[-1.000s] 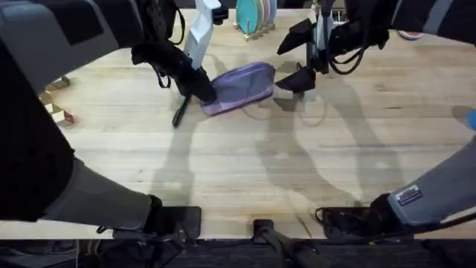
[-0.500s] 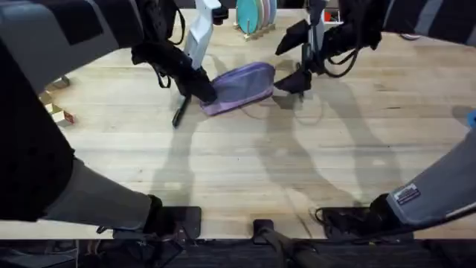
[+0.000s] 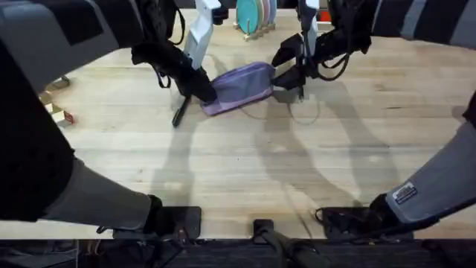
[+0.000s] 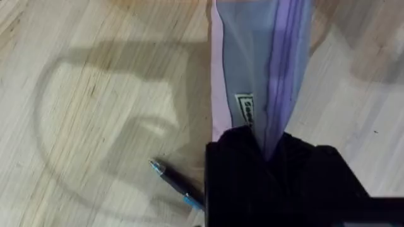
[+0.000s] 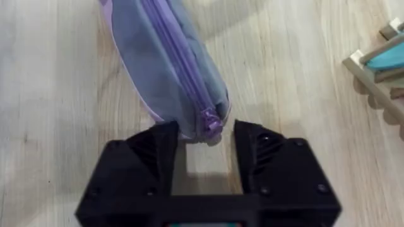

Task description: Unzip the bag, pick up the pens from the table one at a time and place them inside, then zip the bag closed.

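Overhead, the bag (image 3: 239, 87) lies on the desk (image 3: 245, 164) toward the far side, stretched between the two arms. The left gripper (image 3: 202, 91) is at the bag's left end, and a pen (image 3: 179, 113) lies on the wood just beside that end, partly under the arm. The right gripper (image 3: 286, 73) is at the bag's right end. A rack of coloured plates (image 3: 253, 15) stands at the far edge behind the bag.

Left wrist view: the black fingers (image 4: 235, 154) are closed on the end of the bag (image 4: 259, 69), pinching the fabric at its zipper seam beside a small sewn label. One pen (image 4: 178, 185) with a blue band lies on the desk (image 4: 95, 94) close to the gripper.

Right wrist view: the fingers (image 5: 158, 151) stand narrowly apart on either side of the bag's (image 5: 165, 69) end, where the zipper pull (image 5: 211, 124) sits between them. Whether they touch the pull cannot be told. The zipper runs shut along the top of the bag.
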Motion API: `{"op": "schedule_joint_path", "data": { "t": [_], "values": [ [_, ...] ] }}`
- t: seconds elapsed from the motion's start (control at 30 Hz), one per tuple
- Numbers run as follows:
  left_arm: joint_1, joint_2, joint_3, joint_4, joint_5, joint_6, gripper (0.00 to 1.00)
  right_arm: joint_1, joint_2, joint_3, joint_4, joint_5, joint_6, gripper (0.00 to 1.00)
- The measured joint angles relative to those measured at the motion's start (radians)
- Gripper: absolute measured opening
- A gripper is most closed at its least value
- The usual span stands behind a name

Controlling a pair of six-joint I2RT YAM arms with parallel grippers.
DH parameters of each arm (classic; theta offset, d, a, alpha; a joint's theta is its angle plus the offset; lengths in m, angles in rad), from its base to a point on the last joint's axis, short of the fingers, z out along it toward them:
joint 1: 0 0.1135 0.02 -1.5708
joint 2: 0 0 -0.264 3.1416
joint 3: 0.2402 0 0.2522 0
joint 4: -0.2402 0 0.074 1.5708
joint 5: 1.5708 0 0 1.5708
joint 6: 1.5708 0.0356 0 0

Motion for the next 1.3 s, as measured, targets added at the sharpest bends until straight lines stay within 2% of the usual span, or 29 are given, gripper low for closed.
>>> {"op": "schedule_joint_path", "data": {
  "t": [0.07, 0.17, 0.23, 0.27, 0.73, 1.1, 1.3],
  "values": [
    [0.0, 0.0, 0.0, 0.0, 0.0, 0.0, 0.043, 0.001, 0.0, 0.0, 0.003, 0.0, -0.001, 0.416],
    [0.0, 0.0, 0.0, -0.002, 0.001, 0.0, 0.043, 0.002, 0.0, 0.0, 0.008, 0.0, -0.001, 0.237],
    [0.0, 0.0, 0.0, -0.004, 0.003, 0.0, 0.043, 0.005, 0.0, 0.0, 0.014, -0.001, -0.001, 0.075],
    [0.0, 0.0, 0.0, -0.005, 0.003, 0.0, 0.043, 0.008, 0.0, 0.0, 0.018, 0.0, -0.001, 0.044],
    [0.0, 0.0, 0.0, -0.004, 0.007, 0.0, 0.043, -0.006, -0.006, 0.0, 0.032, -0.005, -0.002, 0.031],
    [-0.008, 0.0, 0.0, 0.014, 0.077, -0.001, 0.043, -0.055, -0.116, 0.0, 0.033, -0.013, -0.002, 0.03],
    [-0.006, 0.002, -0.001, -0.005, 0.04, 0.0, 0.043, -0.083, -0.143, 0.0, 0.056, -0.009, -0.004, 0.03]
  ]
}}
